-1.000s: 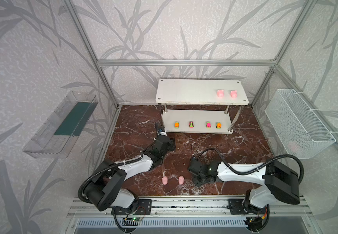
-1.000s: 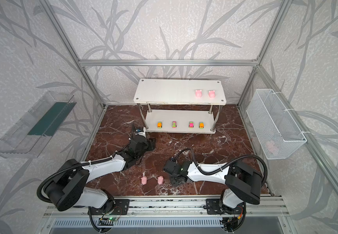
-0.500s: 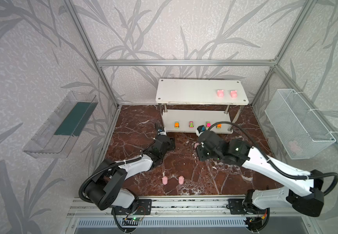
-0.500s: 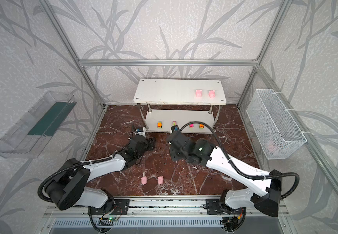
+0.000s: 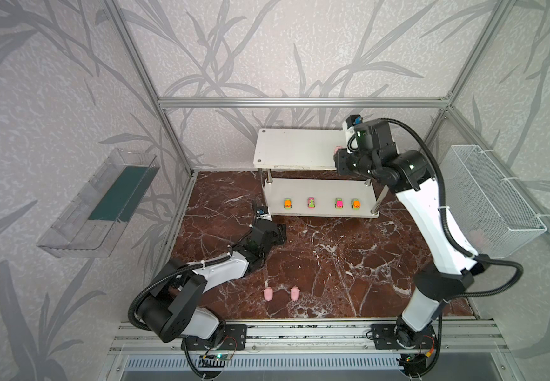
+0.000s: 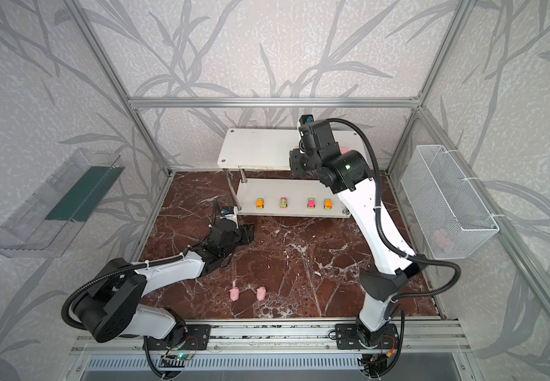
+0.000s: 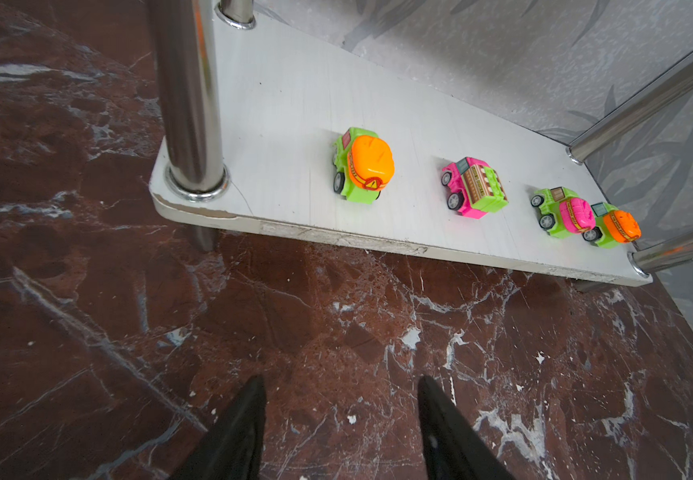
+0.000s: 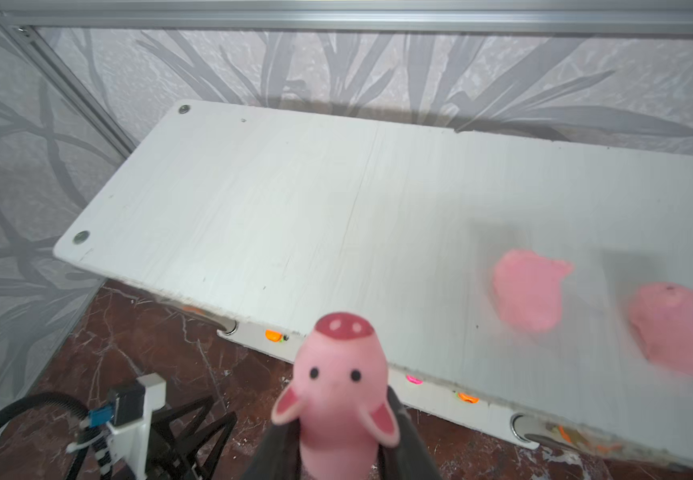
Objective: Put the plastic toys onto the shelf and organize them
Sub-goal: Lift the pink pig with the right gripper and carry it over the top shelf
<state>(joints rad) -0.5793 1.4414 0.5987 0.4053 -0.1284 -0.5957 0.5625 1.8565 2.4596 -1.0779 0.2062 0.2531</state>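
Note:
The white two-tier shelf (image 5: pixel 296 153) (image 6: pixel 257 148) stands at the back. Several toy cars (image 7: pixel 475 187) (image 5: pixel 311 203) line its lower tier. Two pink pigs (image 8: pixel 527 291) (image 8: pixel 677 324) sit blurred on the top tier's right part. My right gripper (image 8: pixel 338 424) (image 5: pixel 338 155) is shut on a third pink pig (image 8: pixel 342 386), snout forward, held at the top tier's front edge. Two more pigs (image 5: pixel 268 293) (image 5: pixel 295 293) lie on the marble floor near the front. My left gripper (image 7: pixel 338 384) (image 5: pixel 282 234) hangs open and empty over the floor by the shelf's left front post.
A clear plastic tray (image 5: pixel 102 204) hangs on the left wall. A white wire basket (image 5: pixel 491 198) on the right wall holds a pink toy (image 5: pixel 478 237). Chrome shelf posts (image 7: pixel 189 95) and the aluminium frame (image 5: pixel 300 103) bound the space.
My right arm has risen from the floor near the front, past the lower tier, up to the top tier's front edge with the pig in its grip. The left arm has not moved.

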